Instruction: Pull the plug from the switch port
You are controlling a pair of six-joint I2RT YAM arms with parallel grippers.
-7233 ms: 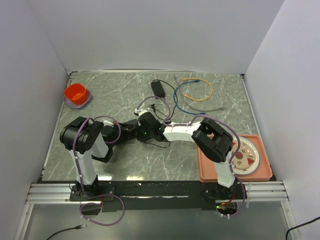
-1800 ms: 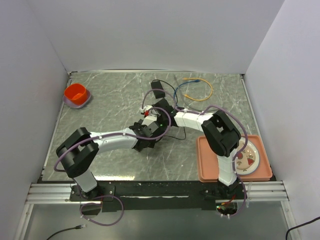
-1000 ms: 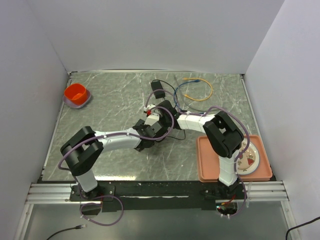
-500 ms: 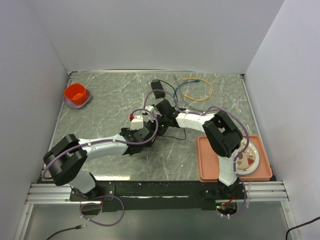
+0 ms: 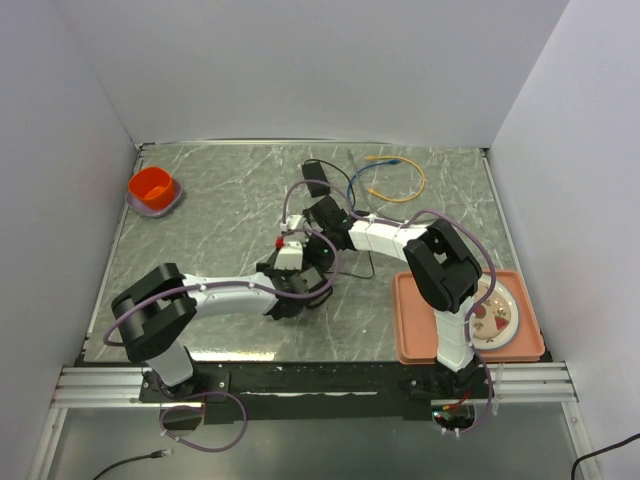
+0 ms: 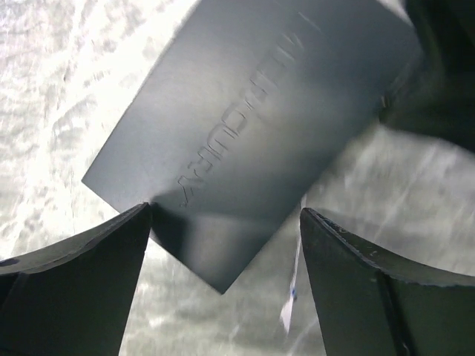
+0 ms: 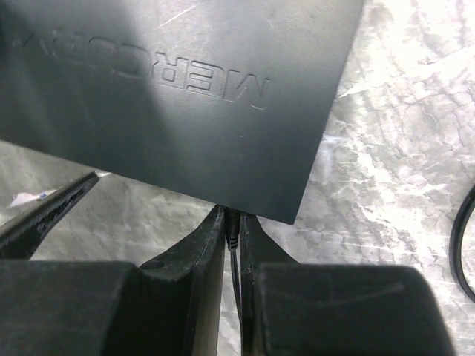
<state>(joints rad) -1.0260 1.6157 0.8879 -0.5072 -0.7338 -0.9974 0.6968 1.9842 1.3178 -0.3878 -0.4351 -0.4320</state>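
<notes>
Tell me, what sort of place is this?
Probably a robotics test bench: two arms mounted at a marble-patterned table, blank white walls boxing it in, and props like loose cables and an orange bowl.

The left gripper [image 6: 226,222] is gaping wide, straddling a corner of the black box [image 6: 252,119]. A marbled table [image 6: 67,89] is showing beneath.

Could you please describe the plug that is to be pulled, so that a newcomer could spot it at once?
At the middle of the marble table lies a flat black box with raised lettering. At its edge the small black plug sits pinched in the right pincer, unlike the loose yellow cable farther back.
</notes>
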